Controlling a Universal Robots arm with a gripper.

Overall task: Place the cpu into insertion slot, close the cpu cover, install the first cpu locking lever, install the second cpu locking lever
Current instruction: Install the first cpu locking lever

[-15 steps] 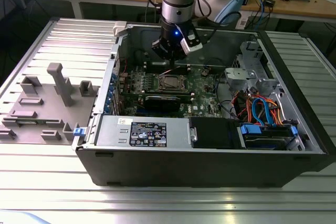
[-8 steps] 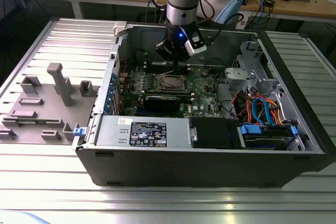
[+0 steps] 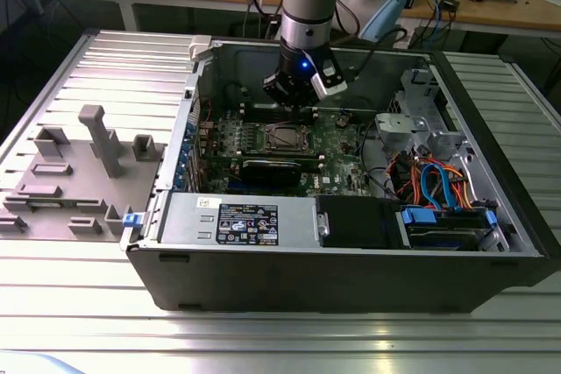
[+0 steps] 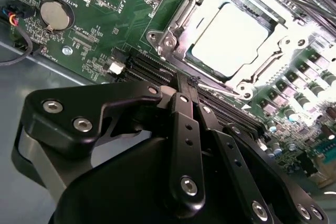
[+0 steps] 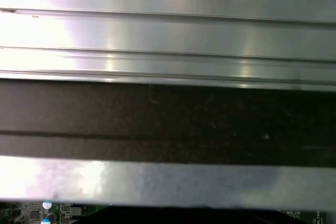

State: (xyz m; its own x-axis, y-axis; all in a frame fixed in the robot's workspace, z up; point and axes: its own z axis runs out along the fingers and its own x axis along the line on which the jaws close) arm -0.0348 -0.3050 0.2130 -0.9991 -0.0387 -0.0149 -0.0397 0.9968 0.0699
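Observation:
In the second wrist view the cpu (image 4: 231,38) lies flat in the insertion slot (image 4: 245,83), its bright metal top showing through the window of the cpu cover (image 4: 181,19), which lies down over it. A thin wire locking lever (image 4: 220,88) runs along the socket's near side. My gripper (image 4: 184,83) is shut, and its tips sit right at the hooked end of that lever. I cannot tell whether they pinch it. In the exterior view the gripper (image 3: 302,101) hangs inside the open computer case, just behind the insertion slot (image 3: 285,136).
Long black memory slots (image 4: 139,66) and a coin battery (image 4: 55,15) sit on the green board beside the socket. The case holds a power supply (image 3: 241,221) in front and a drive cage with cables (image 3: 438,190) at the exterior view's right. A grey fixture (image 3: 88,172) stands outside.

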